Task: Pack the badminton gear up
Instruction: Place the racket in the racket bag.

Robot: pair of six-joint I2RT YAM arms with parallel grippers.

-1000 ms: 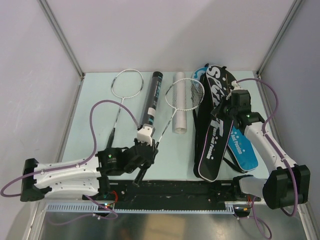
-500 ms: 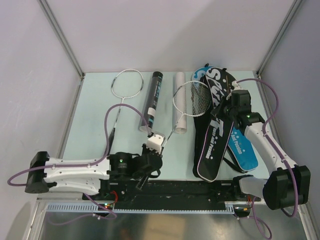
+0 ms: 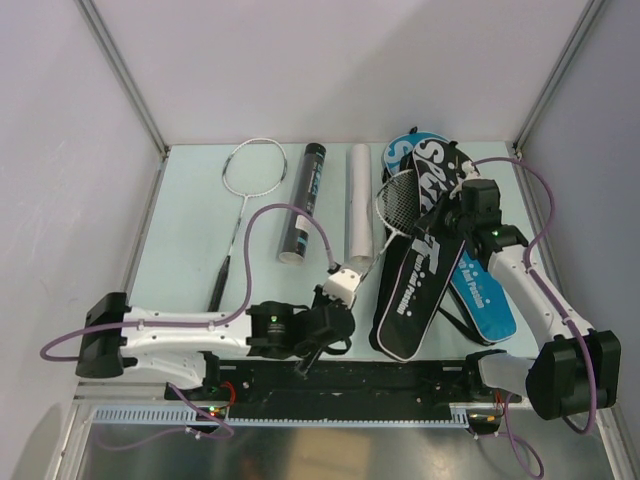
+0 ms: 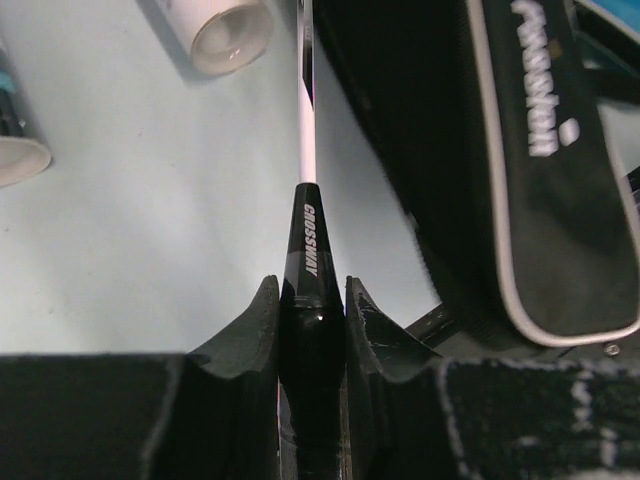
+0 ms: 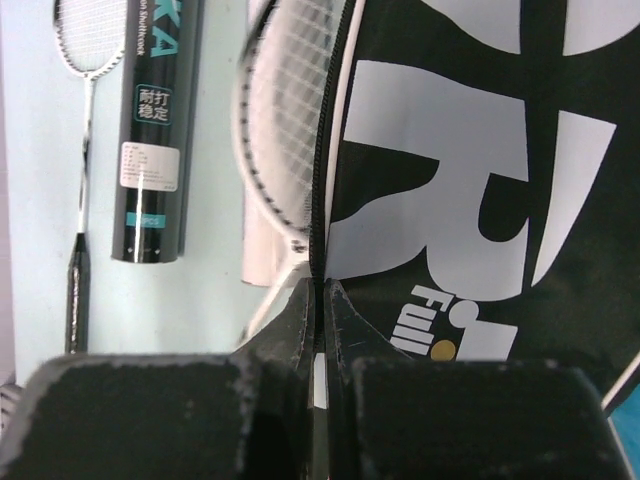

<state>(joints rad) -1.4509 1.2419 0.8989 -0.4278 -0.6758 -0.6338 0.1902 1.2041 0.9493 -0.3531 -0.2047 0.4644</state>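
My left gripper is shut on the black handle of a white-headed racket. The racket's shaft runs up and right, and its head lies partly under the opened edge of the black racket bag. My right gripper is shut on that bag's zip edge and holds it lifted. A second racket lies flat at the back left. The long black tube lies beside it. No shuttlecocks show.
A white tube lies between the black tube and the bag. A blue bag panel lies under the black bag at the right. A black strip runs along the table's near edge.
My left arm has swung right with the racket, and its head has slid from over the white tube to the bag's opening. The bag's near end has shifted left.
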